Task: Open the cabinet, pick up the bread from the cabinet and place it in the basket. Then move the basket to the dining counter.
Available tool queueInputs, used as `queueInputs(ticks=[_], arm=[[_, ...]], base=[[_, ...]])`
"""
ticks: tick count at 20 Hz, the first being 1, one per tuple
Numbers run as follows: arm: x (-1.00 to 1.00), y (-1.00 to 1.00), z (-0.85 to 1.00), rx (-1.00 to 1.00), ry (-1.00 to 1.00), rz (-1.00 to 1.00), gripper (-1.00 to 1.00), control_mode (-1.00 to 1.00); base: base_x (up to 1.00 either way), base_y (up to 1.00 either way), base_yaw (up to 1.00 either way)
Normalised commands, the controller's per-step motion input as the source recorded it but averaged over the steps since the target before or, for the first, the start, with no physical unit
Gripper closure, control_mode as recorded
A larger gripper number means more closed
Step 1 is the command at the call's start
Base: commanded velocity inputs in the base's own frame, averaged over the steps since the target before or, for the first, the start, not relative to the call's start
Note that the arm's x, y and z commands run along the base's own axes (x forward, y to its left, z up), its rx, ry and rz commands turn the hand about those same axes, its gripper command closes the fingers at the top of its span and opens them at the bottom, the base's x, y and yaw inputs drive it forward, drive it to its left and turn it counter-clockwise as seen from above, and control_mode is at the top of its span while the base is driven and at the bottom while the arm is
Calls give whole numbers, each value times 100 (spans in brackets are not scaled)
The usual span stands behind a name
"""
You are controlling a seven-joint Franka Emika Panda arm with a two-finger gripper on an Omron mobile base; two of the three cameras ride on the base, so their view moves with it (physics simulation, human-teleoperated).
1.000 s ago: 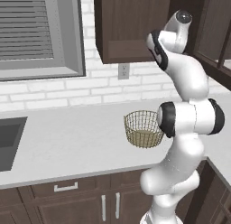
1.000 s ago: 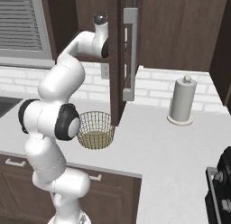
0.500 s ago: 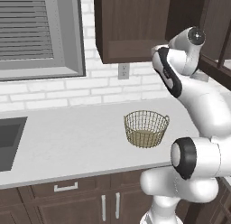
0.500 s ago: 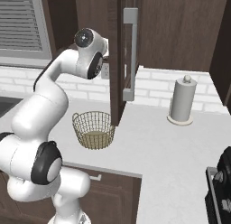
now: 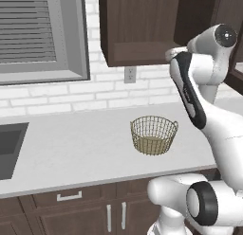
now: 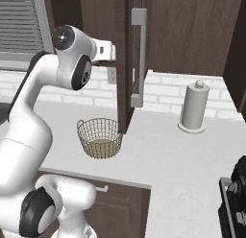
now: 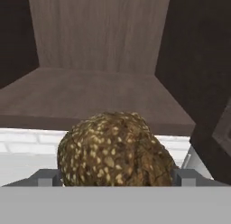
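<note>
The gripper (image 7: 116,178) clenches the seeded bread (image 7: 116,151), just outside the open cabinet (image 7: 99,96). The wire basket (image 6: 100,137) stands on the worktop (image 6: 173,165), at 7 o'clock from the door handle (image 6: 139,57).

Your setting: a home kitchen, rendered. You have a white worktop (image 5: 71,144) with a dark sink (image 5: 9,149), a white brick backsplash (image 5: 95,94) with an outlet (image 5: 129,74), a window with blinds (image 5: 33,32), and dark wood wall cabinets (image 5: 142,25) over drawers (image 5: 71,197) with silver handles. You also get a paper-towel roll (image 6: 194,107), a wire basket (image 6: 99,137) and a stove corner (image 6: 235,194).
</note>
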Motion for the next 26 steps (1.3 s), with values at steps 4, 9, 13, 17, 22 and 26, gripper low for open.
queueInputs(ticks=[4,9,13,17,22,26], arm=[[-100,39,-33,-3,35,0,100,-100],[-85,53,-99,-5,27,0,100,-100],[-28,16,-100,-1,25,0,100,-100],[28,2,-99,-3,19,0,100,-100],[59,-9,-85,-1,18,0,100,-100],[44,0,-89,0,24,0,100,-100]], base=[[0,0,0],[0,0,0],[0,0,0],[0,0,0],[0,0,0],[0,0,0]])
